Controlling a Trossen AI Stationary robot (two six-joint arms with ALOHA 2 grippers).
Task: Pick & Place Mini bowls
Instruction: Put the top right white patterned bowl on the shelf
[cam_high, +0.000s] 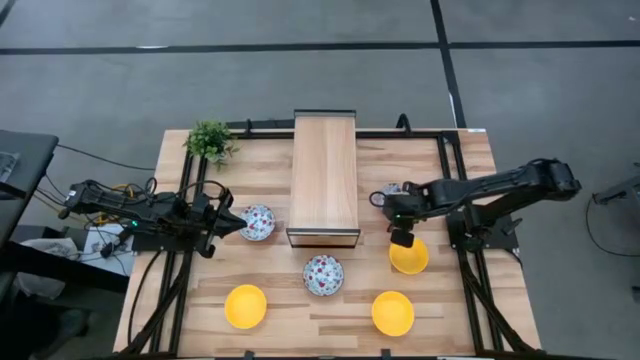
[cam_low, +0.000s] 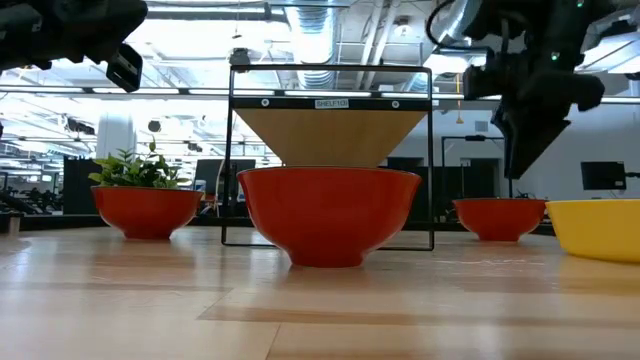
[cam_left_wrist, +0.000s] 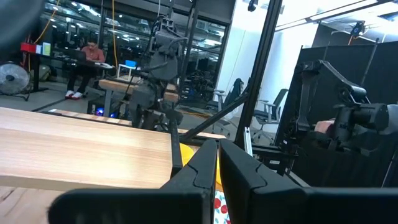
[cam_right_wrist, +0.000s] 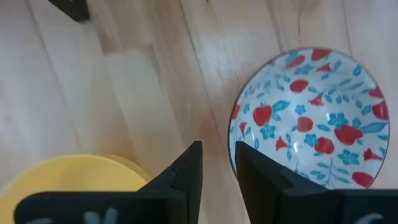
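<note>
Our right gripper (cam_right_wrist: 216, 167) hangs with its fingers a narrow gap apart and nothing between them, well above the tabletop between a floral bowl (cam_right_wrist: 313, 115) and a yellow bowl (cam_right_wrist: 68, 186) — both below it, neither gripped. From above, this gripper (cam_high: 402, 238) sits at the far rim of that yellow bowl (cam_high: 409, 257), right of the wooden shelf (cam_high: 324, 177). Our left gripper (cam_high: 228, 222) is clenched shut and empty, its tips well above the level of a second floral bowl (cam_high: 258, 222) on the shelf's left. Nearer the front edge lie a third floral bowl (cam_high: 323, 274) and two more yellow bowls (cam_high: 245, 306) (cam_high: 393, 313), well apart — a small potted plant (cam_high: 209, 140) stands at the table's (cam_high: 470, 320) far left corner.
</note>
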